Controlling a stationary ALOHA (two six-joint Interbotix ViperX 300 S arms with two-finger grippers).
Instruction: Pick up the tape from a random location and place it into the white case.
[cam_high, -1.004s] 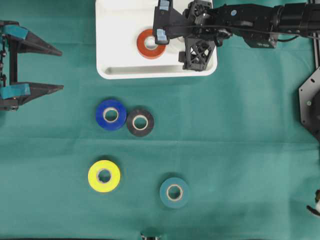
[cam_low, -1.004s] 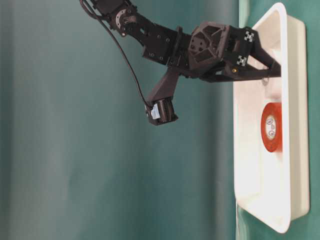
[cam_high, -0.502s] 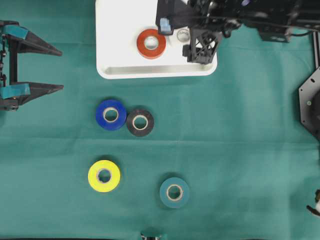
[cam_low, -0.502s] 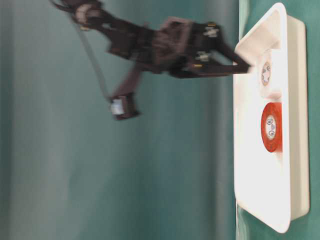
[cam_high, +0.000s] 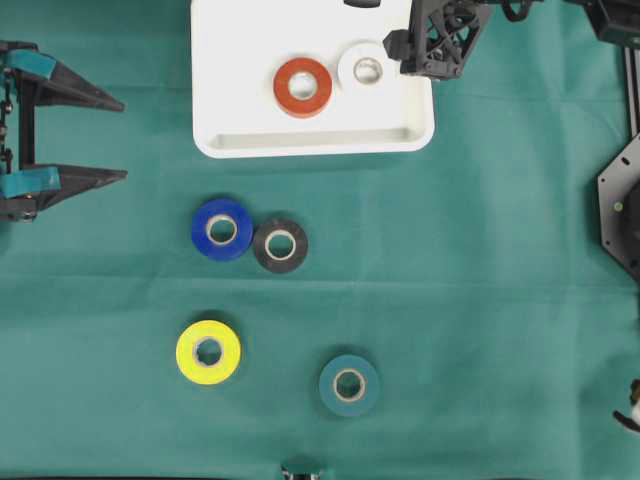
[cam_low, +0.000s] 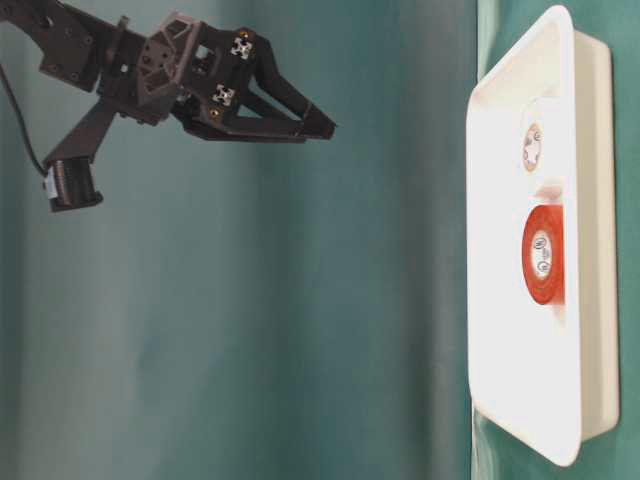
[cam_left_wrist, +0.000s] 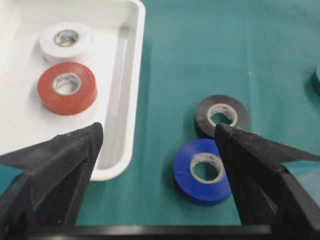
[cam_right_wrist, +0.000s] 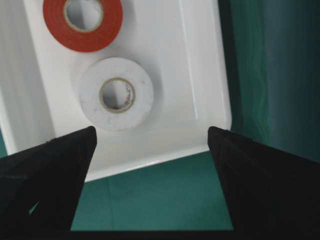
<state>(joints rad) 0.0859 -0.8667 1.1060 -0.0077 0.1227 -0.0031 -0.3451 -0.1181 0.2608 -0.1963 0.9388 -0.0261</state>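
The green cloth (cam_high: 480, 300) covers the whole table. The white case (cam_high: 230, 60) sits at the top of the overhead view, and its far edge is cut off by the picture. Inside it lie a red tape (cam_high: 303, 87) and a white tape (cam_high: 365, 68), just beside each other. The white tape is hard to see against the white tray.

The right arm is mostly cut off at the top of the overhead view. Only part of the right gripper (cam_low: 315, 127) shows there, over the case's right corner. From the side it hangs high above the case, well apart from it. Its two fingers are spread wide with nothing between them.

The left gripper (cam_high: 115, 138) waits at the left edge, level, fingers wide apart and holding nothing.

On the cloth, a blue tape (cam_high: 222, 229) touches a black tape (cam_high: 281, 244). Lower down lie a yellow tape (cam_high: 208, 352) and a teal tape (cam_high: 349, 384), well apart.
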